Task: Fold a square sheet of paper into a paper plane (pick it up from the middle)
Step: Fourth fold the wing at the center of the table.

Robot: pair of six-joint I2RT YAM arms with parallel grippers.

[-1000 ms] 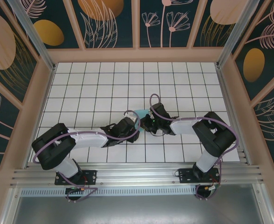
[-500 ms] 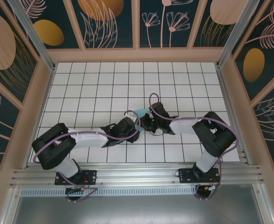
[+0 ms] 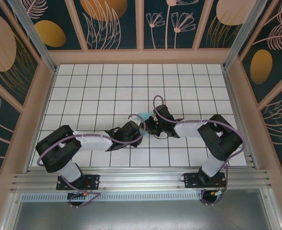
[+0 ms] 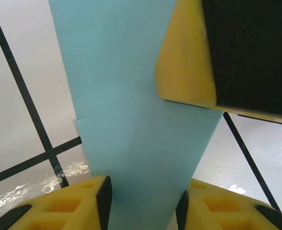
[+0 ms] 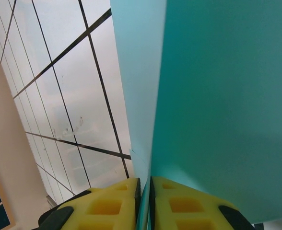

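Well, in the top view, the left tool (image 3: 140,125) and the right tool (image 3: 149,125) meet nose to nose over the middle of the white tiled desk (image 3: 93,86). A bit of the turquoise paper (image 3: 144,116) peeks out between them. They are so close that they could bump. In the left wrist view, the turquoise paper (image 4: 141,143), folded over on itself, runs between the two pads of the left tool (image 4: 143,211). The pads stand partway apart, and I cannot tell if they squeeze it. If they are loose, the paper could slip out. A yellow finger (image 4: 186,62) of the right tool sits on the paper further up. In the right wrist view, the right tool (image 5: 145,201) pinches tight on the edge of the turquoise paper (image 5: 213,96). If the tools pull different ways, the thin paper could rip, or the fold could go crooked.
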